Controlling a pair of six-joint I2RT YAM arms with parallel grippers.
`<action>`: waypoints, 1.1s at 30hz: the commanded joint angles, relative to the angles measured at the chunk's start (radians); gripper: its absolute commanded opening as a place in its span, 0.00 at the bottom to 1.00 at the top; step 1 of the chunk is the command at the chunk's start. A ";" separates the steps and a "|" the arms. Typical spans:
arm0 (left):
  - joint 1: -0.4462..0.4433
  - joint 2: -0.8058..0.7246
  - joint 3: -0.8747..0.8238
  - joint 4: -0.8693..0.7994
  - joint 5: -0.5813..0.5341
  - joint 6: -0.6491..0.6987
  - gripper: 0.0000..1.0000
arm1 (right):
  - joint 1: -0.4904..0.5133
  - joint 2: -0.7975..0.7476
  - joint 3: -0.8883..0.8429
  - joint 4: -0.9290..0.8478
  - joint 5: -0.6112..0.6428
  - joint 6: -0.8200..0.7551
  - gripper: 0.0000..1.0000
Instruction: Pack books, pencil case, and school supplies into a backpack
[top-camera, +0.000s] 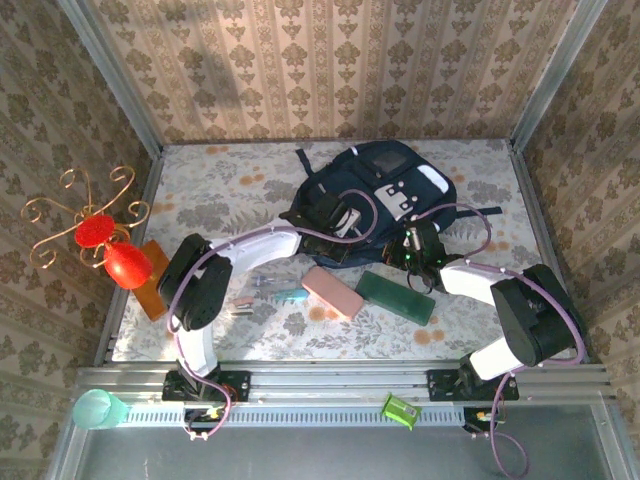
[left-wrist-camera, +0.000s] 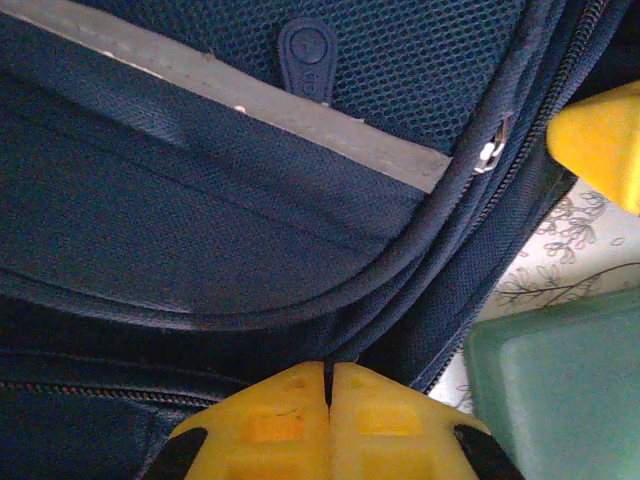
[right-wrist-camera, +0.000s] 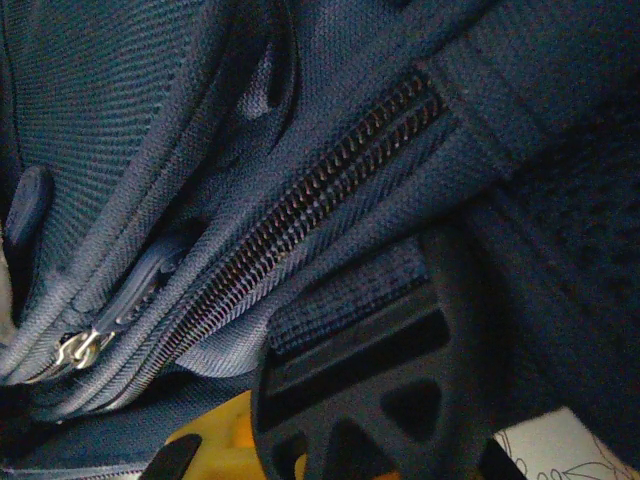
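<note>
Okay, backpack: lying flat at the far middle of the tabletop, front pockets up; main zip looks closed to me, so nothing can go in yet
left gripper: down on the backpack's near-left edge; jaws clenched flush together right where the piped seam comes down; guessing it's after the zip line to open things up, but I can't tell if anything thin is actually caught between them
right gripper: at the backpack's near-right edge, by a black buckle; jaws closed; what they're pinching, can't tell; my guess is it's there to brace the backpack so it won't slide while the other arm tugs
pencil case: pink, on the tabletop just in front of the backpack; waiting its turn
book: dark green-looking one, right beside the pencil case; also unpacked
school supplies: small loose bits lying left of the pencil case
progress: early, I'd say; opening step, everything's outside
</note>
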 joint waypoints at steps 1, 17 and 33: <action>0.001 -0.075 -0.038 -0.019 -0.201 0.105 0.00 | -0.036 -0.024 0.008 -0.019 0.046 -0.014 0.00; 0.028 -0.065 0.012 -0.067 -0.411 0.354 0.00 | -0.079 -0.096 0.035 -0.211 0.109 -0.076 0.00; 0.100 -0.177 -0.072 -0.080 -0.230 0.371 0.00 | -0.128 0.034 0.229 -0.377 -0.006 -0.238 0.00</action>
